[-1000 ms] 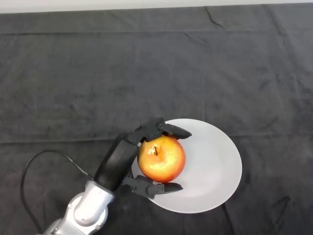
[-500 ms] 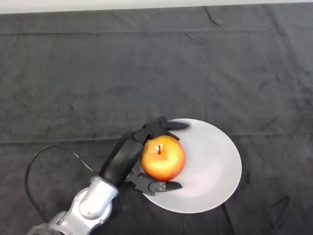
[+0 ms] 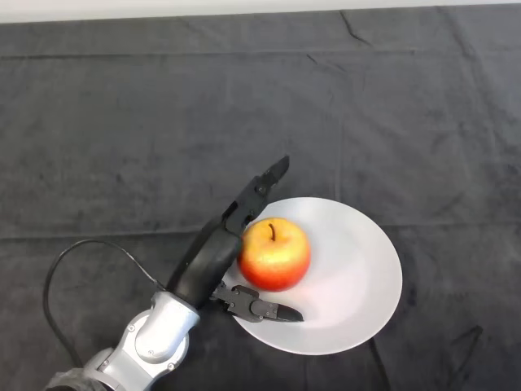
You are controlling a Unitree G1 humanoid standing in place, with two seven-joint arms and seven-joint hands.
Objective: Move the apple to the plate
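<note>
A red and yellow apple (image 3: 274, 253) sits upright on the left part of a white plate (image 3: 358, 277), stem up. My left hand (image 3: 213, 257) is just left of the apple, at the plate's left rim. Its fingers (image 3: 262, 186) are straight and spread up and away from the apple. The thumb (image 3: 262, 309) lies over the plate below the apple. The hand holds nothing.
A dark cloth (image 3: 163, 122) covers the whole table. A pale strip (image 3: 163, 10) runs along the table's far edge.
The fingers have opened from around the apple and swung up and away. The apple now rests free on the plate. The arm has shifted slightly.
</note>
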